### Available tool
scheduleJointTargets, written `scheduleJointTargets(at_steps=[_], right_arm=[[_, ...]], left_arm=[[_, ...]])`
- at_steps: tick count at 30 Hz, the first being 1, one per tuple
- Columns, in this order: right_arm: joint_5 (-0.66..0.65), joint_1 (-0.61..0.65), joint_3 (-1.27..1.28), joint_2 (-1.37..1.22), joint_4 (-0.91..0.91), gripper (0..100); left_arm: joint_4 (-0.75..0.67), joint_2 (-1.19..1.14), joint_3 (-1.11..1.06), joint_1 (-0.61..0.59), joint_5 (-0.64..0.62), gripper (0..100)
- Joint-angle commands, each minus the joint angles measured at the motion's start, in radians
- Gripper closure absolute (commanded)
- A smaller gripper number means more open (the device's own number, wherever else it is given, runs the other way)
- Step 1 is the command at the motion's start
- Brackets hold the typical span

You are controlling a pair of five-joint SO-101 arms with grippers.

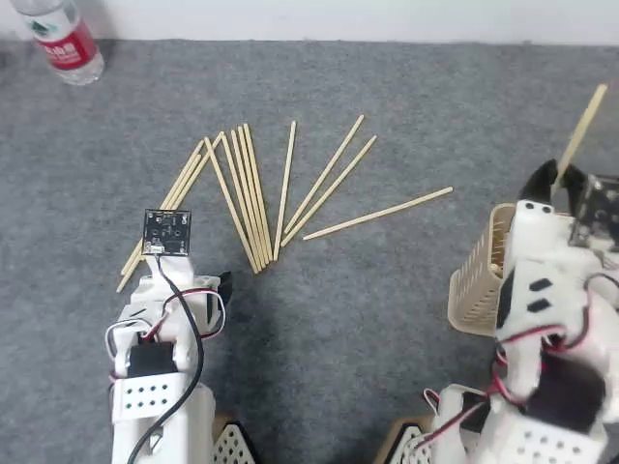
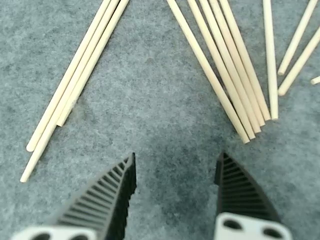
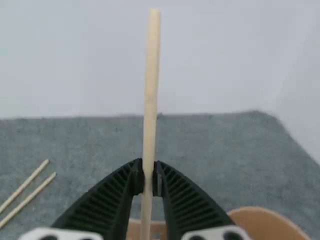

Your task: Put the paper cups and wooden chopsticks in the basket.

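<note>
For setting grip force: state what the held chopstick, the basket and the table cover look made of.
The chopstick looks bare wood: pale, matte, unvarnished. The basket seems beige plastic, with moulded slotted walls. The table cover looks like grey felt or short-pile carpet: fuzzy, mottled.

bright even light, just a soft shadow on the fuzzy grey mat point(image 2: 150, 75) under the black left gripper point(image 2: 177, 156)
</note>
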State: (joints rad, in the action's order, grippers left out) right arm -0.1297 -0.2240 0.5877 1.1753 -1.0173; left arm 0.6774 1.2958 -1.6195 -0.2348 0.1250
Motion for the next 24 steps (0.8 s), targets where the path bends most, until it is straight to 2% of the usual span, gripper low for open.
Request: scheduleJointTargets(at_steps=[1, 14, 17, 22, 24], right_arm=[[0.008, -0.008, 0.051, 0.036, 0.024, 99.1], [-0.034, -0.007, 0.5, 0.552, 0.122, 99.1], [-0.094, -0.004, 0.543, 0.59, 0.12, 99.1], [-0.092, -0.005, 0.551, 0.59, 0.114, 98.7], [-0.091, -0.004, 0.551, 0.59, 0.113, 94.3]], left_arm=[[-0.02, 0.011, 0.004, 0.006, -0.003, 76], [-0.021, 0.011, 0.004, 0.006, -0.003, 76], [-0.021, 0.011, 0.004, 0.006, -0.003, 76], [-0.02, 0.011, 0.004, 0.006, -0.003, 76], [-0.02, 0.011, 0.004, 0.006, -0.003, 76]])
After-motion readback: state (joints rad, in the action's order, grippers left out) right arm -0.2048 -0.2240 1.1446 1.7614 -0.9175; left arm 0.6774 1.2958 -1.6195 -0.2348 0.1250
